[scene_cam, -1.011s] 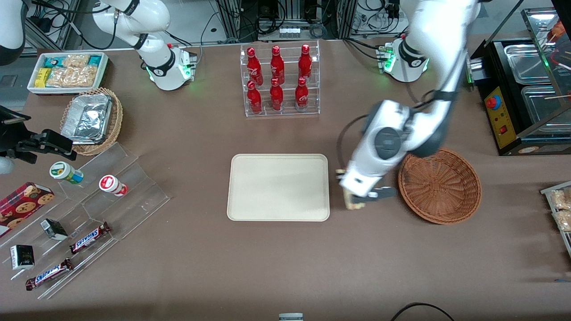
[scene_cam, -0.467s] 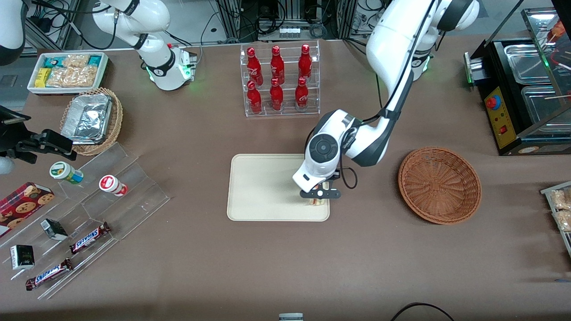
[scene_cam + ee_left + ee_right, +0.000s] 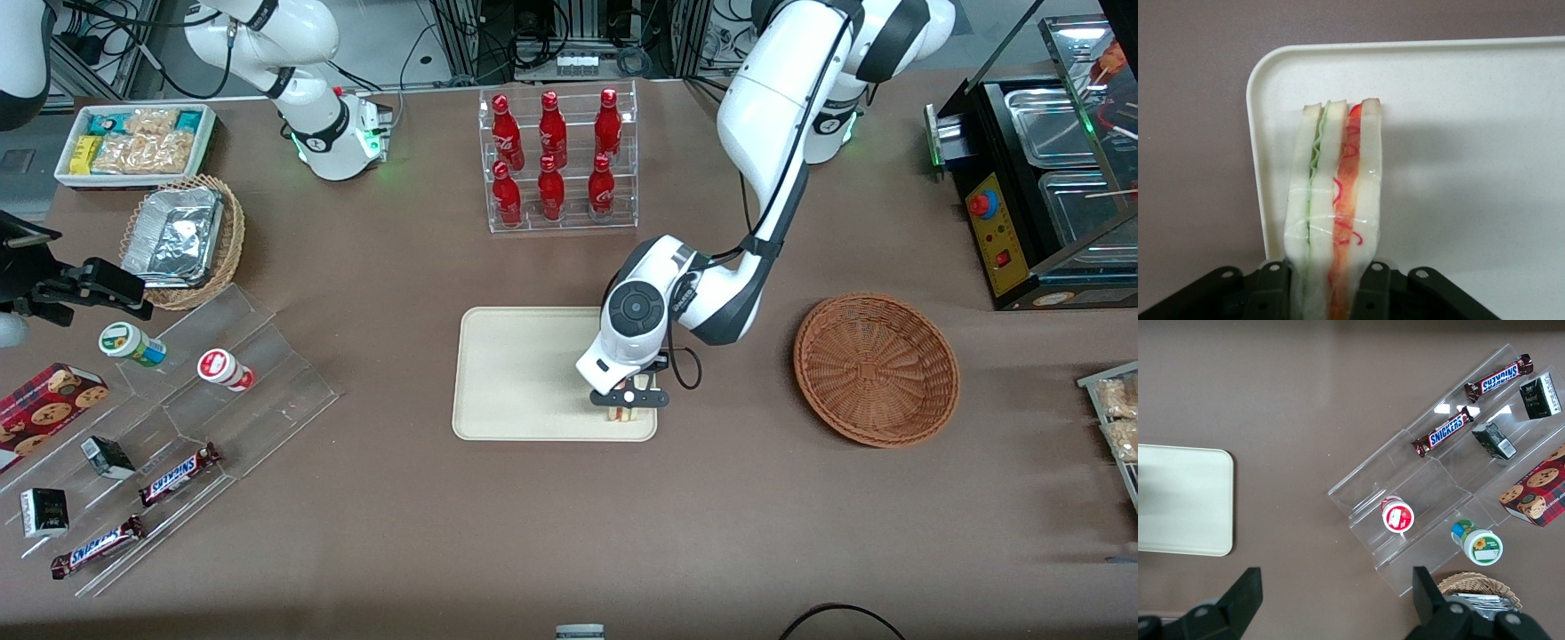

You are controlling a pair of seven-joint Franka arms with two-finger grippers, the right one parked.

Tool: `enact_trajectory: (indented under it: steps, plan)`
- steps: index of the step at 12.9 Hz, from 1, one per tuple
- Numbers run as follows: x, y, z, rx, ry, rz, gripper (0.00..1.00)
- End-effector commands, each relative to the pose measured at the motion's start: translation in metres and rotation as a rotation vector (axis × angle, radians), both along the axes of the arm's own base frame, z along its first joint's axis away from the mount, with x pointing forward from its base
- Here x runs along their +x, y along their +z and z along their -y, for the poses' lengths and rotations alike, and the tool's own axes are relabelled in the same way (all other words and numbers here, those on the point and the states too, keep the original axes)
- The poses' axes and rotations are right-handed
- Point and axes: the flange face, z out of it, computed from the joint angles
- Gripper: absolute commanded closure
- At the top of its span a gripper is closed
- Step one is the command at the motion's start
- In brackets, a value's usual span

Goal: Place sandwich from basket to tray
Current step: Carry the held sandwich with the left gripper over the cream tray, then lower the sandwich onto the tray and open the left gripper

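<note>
My left gripper is shut on the sandwich, a pale bread wedge with red, orange and green layers. It holds it low over the cream tray, near the tray's corner nearest the front camera on the basket's side. In the left wrist view the sandwich sits pinched between the black fingers of the gripper, over the tray's corner. The reddish-brown wicker basket stands empty beside the tray, toward the working arm's end.
A clear rack of red bottles stands farther from the camera than the tray. A clear stepped display with snacks, a tan basket of foil containers and a white snack box lie toward the parked arm's end. A black machine stands past the basket.
The left gripper carried the sandwich from beside the basket over to the tray's near corner, then settled a little lower and nearer the camera. The basket stays empty.
</note>
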Motion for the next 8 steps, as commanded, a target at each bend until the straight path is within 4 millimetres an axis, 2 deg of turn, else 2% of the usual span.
enact_trajectory:
  steps: [1,3,4,5,6,7,8]
  plan:
    - [0.003,0.013,0.008,0.001,0.018,0.029,0.38]
    - [0.010,0.038,0.004,-0.013,0.083,0.055,0.20]
    - [0.011,0.049,-0.003,-0.004,0.123,0.062,0.08]
    - [0.012,0.065,-0.015,0.014,0.130,0.049,0.04]
    - [0.029,0.094,-0.049,0.036,0.167,0.052,0.01]
    - [0.035,0.122,-0.069,0.045,0.163,0.048,0.00]
    - [0.052,0.151,-0.108,0.043,0.186,0.061,0.00]
